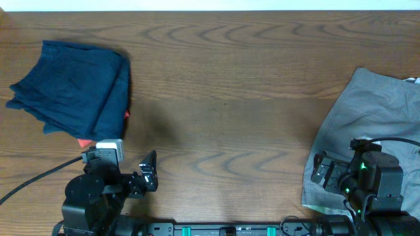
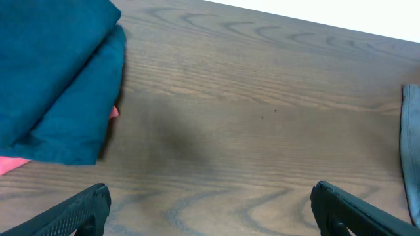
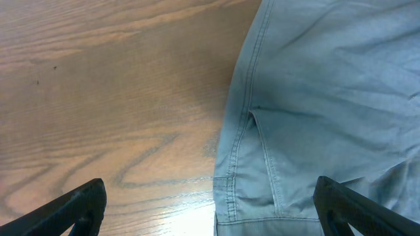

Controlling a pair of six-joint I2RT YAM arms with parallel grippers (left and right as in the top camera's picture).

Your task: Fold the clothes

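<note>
A folded dark navy garment (image 1: 75, 88) lies at the far left of the table; it also shows in the left wrist view (image 2: 52, 78). A light grey garment (image 1: 367, 118) lies spread at the right edge, with its seam and pocket in the right wrist view (image 3: 315, 105). My left gripper (image 1: 146, 176) is open and empty above bare wood near the front edge, right of the navy garment (image 2: 210, 210). My right gripper (image 1: 321, 174) is open and empty over the grey garment's front left corner (image 3: 210, 210).
A small pink-red item (image 1: 84, 141) pokes out from under the navy garment's near edge, also seen in the left wrist view (image 2: 13, 164). A black cable (image 1: 33, 178) runs along the front left. The wooden table (image 1: 223, 98) spans the view.
</note>
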